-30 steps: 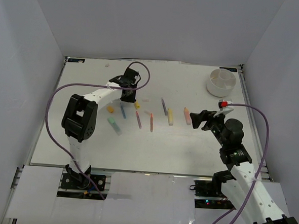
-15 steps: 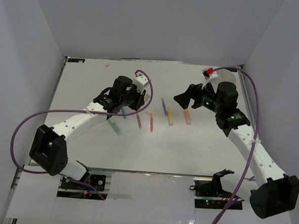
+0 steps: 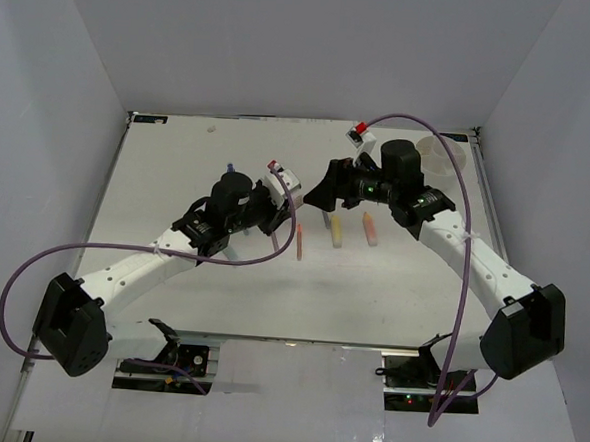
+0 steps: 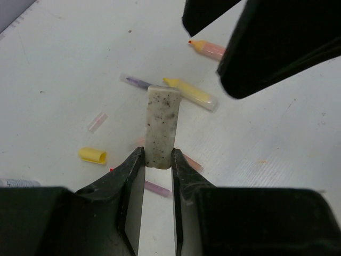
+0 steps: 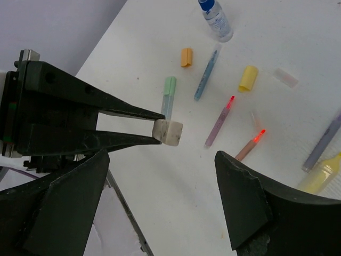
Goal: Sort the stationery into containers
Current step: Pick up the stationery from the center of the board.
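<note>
Up above the middle of the white tabletop (image 3: pixel 220 297), the left gripper (image 4: pixel 157 160) pinched a small, speckled off-white eraser block (image 4: pixel 161 126) by one end. Its long axis ran straight out from the fingertips in line with the jaws, the free end aimed at the right gripper (image 5: pixel 160 202), whose black fingers stood spread wide just beyond the block without touching it.

Below, pens lay scattered apart on the surface: a fat yellow highlighter (image 4: pixel 191 92), a thin purple pen (image 4: pixel 136 81) beside it, an orange-pink marker (image 4: pixel 209 49), a loose yellow cap (image 4: pixel 92 155) and a short clear cap (image 4: pixel 97 121). The right wrist view showed a blue-capped clear bottle (image 5: pixel 216 18), a slim blue pen (image 5: pixel 206 72) and a green highlighter (image 5: pixel 168 96). The round white divided tub (image 3: pixel 441 155) sat at the far right corner, partly hidden behind the right arm. Plain pale walls closed the table in on three sides.
</note>
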`<state>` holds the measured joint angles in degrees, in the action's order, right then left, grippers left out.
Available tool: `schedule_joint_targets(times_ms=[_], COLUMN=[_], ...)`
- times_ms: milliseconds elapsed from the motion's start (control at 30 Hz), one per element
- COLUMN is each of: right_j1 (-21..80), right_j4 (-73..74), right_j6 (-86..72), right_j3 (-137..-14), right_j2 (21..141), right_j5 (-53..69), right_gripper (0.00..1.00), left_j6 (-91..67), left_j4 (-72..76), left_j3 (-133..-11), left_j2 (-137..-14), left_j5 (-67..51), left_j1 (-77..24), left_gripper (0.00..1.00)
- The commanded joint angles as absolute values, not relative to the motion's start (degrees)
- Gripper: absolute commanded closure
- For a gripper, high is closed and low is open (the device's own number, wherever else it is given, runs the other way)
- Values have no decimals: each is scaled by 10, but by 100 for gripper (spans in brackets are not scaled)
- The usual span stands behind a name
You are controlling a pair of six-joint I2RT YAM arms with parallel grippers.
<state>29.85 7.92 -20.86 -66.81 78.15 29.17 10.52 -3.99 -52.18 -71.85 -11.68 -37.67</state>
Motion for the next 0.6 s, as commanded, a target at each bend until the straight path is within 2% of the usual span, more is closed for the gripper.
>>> schedule_joint_targets(times_ms=[0,233,400,500,567], right_j1=[313,330,337,342,344], right_j4=[88,89,83,76,75], right_j6=[-214,-214,-212,-211,-212], right_j3=[-707,-720,-727,-729,-729], right_j2=[794,829,839,843,846], right_j5=[302,297,298,306,307], right_gripper=[14,21,29,38,47], left_j6=[130,142,148,147,145], left_j4=[-5,13,13,15,15], left_j3=[-510,-494,-490,-490,-492], left_j2=[-685,-664,-664,-665,-669], left_j5=[-122,-121,-120,-120,-119], left_j1=[-385,-393,-396,-396,-396], left_gripper=[83,82,82,82,81])
